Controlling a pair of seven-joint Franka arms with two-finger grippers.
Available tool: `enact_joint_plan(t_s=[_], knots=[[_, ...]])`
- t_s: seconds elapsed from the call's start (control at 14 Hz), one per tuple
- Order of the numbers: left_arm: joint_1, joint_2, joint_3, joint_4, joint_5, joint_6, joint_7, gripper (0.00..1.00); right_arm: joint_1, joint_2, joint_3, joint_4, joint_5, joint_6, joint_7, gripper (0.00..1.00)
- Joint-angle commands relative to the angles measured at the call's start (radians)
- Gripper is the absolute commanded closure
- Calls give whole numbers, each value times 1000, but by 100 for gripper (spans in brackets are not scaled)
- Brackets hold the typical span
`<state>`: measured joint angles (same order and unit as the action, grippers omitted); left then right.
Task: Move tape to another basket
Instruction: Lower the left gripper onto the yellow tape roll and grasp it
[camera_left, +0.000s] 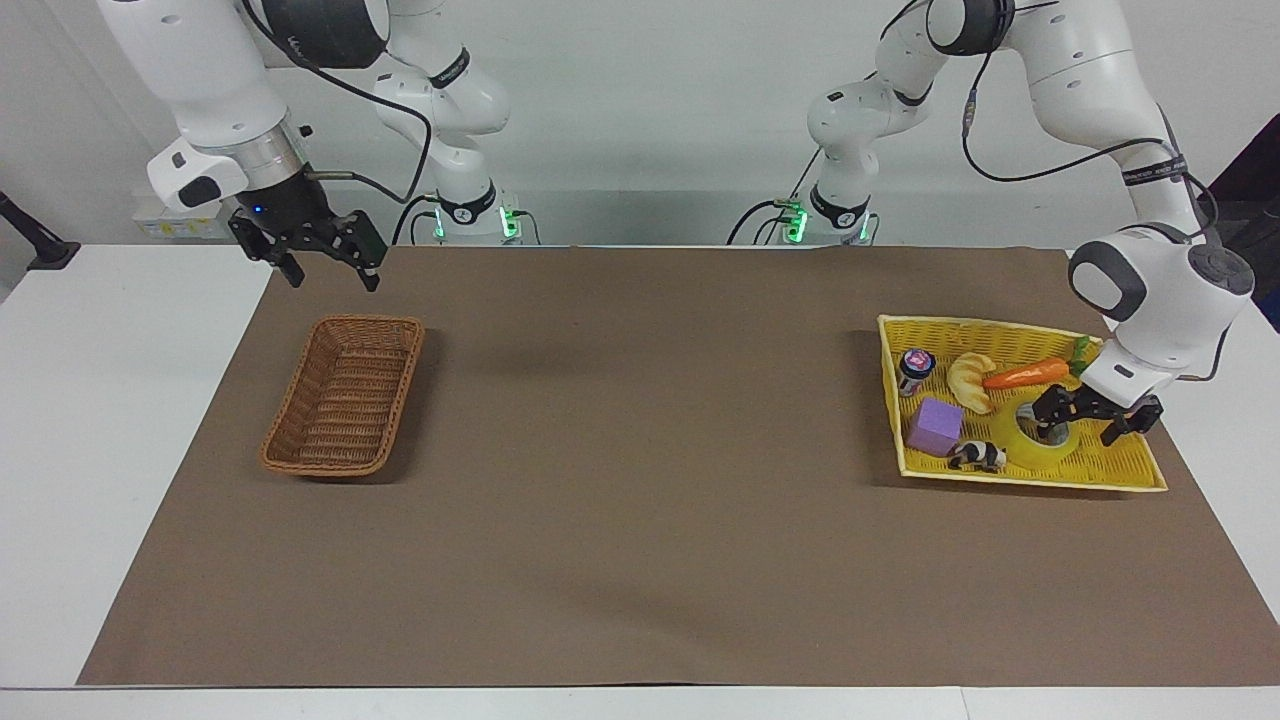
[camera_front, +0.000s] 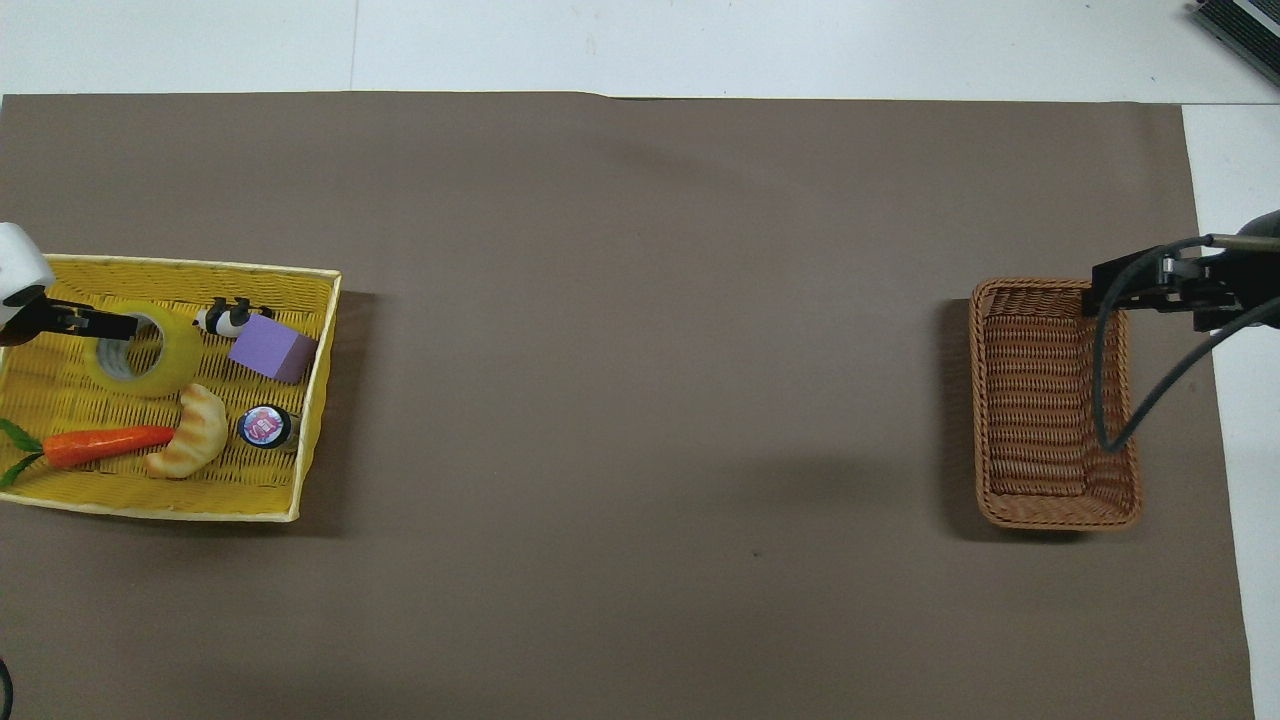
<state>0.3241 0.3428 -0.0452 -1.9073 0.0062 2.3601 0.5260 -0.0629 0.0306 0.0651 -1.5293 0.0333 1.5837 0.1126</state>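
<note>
Tape (camera_left: 1035, 440) lies flat in the yellow tray (camera_left: 1120, 462) at the right of the facing view, its hole turned upward, so it has no long axis to line up with. The left gripper (camera_left: 1078, 428) is right down on it: one finger (camera_left: 1046, 418) dips into the hole, the other stands outside the roll's wall on the side toward the table's edge. The fingers are spread astride that wall and do not yet look to be pinching it; closing there would seem to be the coming move.

Sharing the tray are a carrot (camera_left: 1025, 374), a croissant toy (camera_left: 968, 381), a small jar (camera_left: 914, 367), a purple block (camera_left: 936, 425) and a black-and-white animal figure (camera_left: 978, 456), the last just beside the roll.

At the left of that view the brown wicker basket (camera_left: 345, 395) holds nothing. The right gripper (camera_left: 325, 265) waits above the mat's upper left corner, fingers spread, holding nothing. The left arm is plainly the nearer one to the roll.
</note>
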Motion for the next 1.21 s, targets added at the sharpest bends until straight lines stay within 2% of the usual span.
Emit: enact_joint_plan(t_s=[0.0, 0.07, 0.14, 0.5, 0.71, 0.86, 1.0, 1.14], knots=[[7, -4, -9, -19, -12, 18, 22, 66, 0, -41, 10, -8, 17, -31, -22, 0], [9, -4, -8, -19, -12, 18, 23, 88, 0, -47, 12, -9, 19, -56, -21, 0], [10, -4, -8, -16, -12, 18, 25, 100, 0, -51, 13, -11, 19, -59, -18, 0], [13, -16, -13, 4, -12, 2, 25, 100, -2, -63, 13, -29, 46, -73, -13, 0], [7, -59, -18, 11, -15, -4, 23, 100, -6, -96, 13, -77, 88, -90, -24, 0], [-2, -100, -22, 14, -73, -19, 15, 100, -6, -116, 12, -107, 140, -88, -27, 0], [-40, -134, -21, 14, -174, -24, 14, 100, -3, -124, 13, -132, 187, -85, -45, 0], [-86, -151, -21, 14, -216, -24, 12, 100, -2, -136, 13, -166, 227, -76, -103, 0]])
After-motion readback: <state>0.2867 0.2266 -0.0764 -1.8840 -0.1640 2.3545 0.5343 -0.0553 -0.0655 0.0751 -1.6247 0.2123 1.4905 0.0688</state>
